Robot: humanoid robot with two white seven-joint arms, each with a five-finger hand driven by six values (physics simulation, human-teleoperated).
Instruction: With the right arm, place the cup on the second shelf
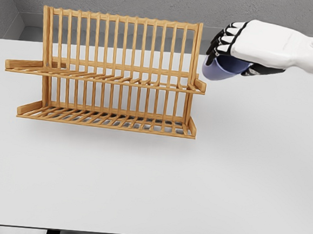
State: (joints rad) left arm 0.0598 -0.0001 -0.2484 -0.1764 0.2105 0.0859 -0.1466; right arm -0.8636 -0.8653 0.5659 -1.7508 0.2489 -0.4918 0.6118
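- The right hand (235,50) sits high at the picture's right, just beyond the end of the wooden rack (108,72), fingers curled over the blue cup (221,66) in a firm grasp.
- The cup hangs tilted, off the table (249,173), beside the upper shelf (103,76).
- The shelf lies to the left of the hand; the move looks like a leftward carry, then a lowering.
- Left arm out of view.

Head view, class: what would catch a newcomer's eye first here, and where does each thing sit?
The wooden two-tier dish rack stands left of centre on the white table, both shelves bare. At the upper right, the white right hand grips a blue cup in the air, tilted, just beside the rack's right end at about the height of the upper shelf.
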